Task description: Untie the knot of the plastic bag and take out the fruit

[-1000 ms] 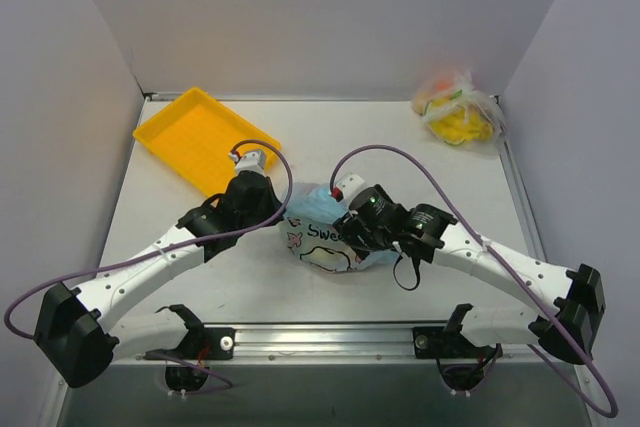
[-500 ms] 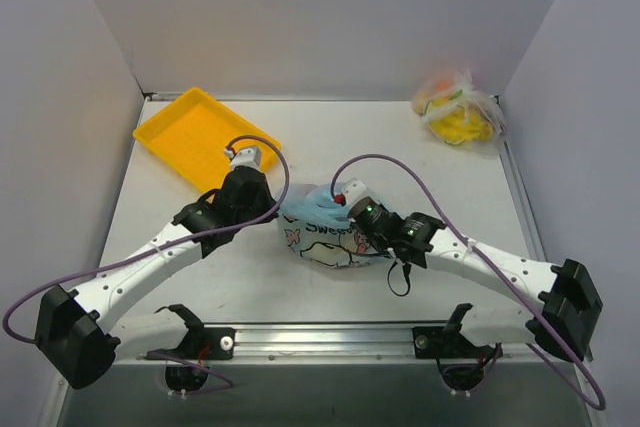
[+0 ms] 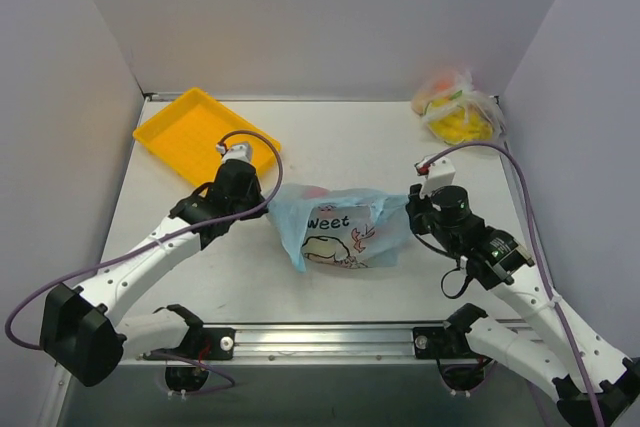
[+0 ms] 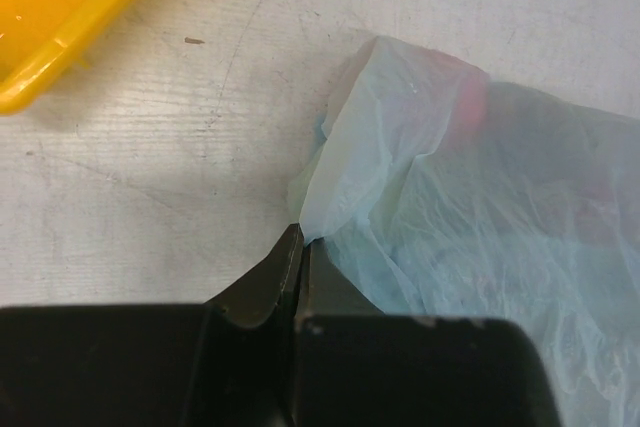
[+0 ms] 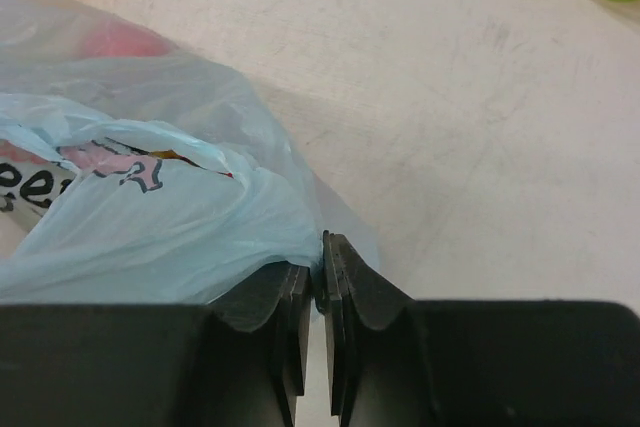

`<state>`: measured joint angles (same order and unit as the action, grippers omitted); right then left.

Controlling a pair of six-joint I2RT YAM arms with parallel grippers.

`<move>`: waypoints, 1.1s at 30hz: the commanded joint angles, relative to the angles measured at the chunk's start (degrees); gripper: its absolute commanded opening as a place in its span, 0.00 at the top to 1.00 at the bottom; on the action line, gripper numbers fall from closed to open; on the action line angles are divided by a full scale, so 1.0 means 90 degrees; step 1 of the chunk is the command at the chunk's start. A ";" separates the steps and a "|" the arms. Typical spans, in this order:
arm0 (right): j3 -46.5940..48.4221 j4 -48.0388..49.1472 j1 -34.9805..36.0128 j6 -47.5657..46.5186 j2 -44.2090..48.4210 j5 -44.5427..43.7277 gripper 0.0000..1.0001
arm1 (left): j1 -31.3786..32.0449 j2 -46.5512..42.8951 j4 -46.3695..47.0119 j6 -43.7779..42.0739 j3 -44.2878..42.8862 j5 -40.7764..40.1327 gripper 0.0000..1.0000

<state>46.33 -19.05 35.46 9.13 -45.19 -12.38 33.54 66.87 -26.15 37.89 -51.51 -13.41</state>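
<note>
The light blue plastic bag [image 3: 340,227] with its cartoon print lies mid-table, stretched wide between both grippers. At the bag's left edge my left gripper [image 3: 267,209] is shut on a fold of blue plastic [image 4: 340,177]; its tips [image 4: 302,239] pinch the film. My right gripper [image 3: 407,205] is shut on the bag's right edge, with film caught between its pads [image 5: 322,252]. Fruit shows only as a red shape through the plastic [image 3: 315,190] [image 5: 120,42]. The knot is hidden in all views.
A yellow tray [image 3: 195,137] sits at the back left, just behind the left gripper. A clear bag with yellow contents [image 3: 457,107] lies in the back right corner. White walls close in the table on three sides.
The right gripper closed on the bag and pulled away to the right. The left gripper drew slightly left. The bunched bag now spreads out flat and wide between them.
</note>
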 commanded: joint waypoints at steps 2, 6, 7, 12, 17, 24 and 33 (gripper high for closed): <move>-0.0089 0.0027 -0.0063 0.0256 -0.0018 0.0847 0.84 | -0.0064 -0.0086 -0.0014 -0.0488 -0.0575 0.0161 0.83; 0.0311 -0.0392 -0.0063 0.0148 -0.0174 0.1327 0.52 | -0.0016 -0.0379 -0.0004 -0.0810 -0.0868 0.0571 0.28; 0.0544 -0.0480 -0.0063 0.0119 -0.0184 0.1588 0.40 | 0.0013 -0.0447 -0.0014 -0.0869 -0.0917 0.0620 0.20; 0.1306 -0.0997 -0.0054 0.0070 -0.0388 0.1717 0.17 | 0.0793 -0.0643 -0.0218 -0.1366 -0.1366 0.0126 0.04; 0.1874 -0.1262 -0.0044 0.0080 -0.0701 0.1708 0.12 | 0.2169 -0.0225 -0.0560 -0.1622 -0.1718 -0.1048 0.03; 0.2157 -0.1292 -0.0015 0.0099 -0.0945 0.1630 0.10 | 0.2874 0.0411 -0.0688 -0.1602 -0.1728 -0.2249 0.02; 0.2294 -0.1301 0.0054 0.0139 -0.1112 0.1513 0.07 | 0.2953 0.1017 -0.0698 -0.1719 -0.1689 -0.3088 0.04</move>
<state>64.60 -30.50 35.35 10.31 -54.78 2.28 59.92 76.01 -32.36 23.44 -65.58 -34.79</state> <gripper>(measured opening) 0.924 0.966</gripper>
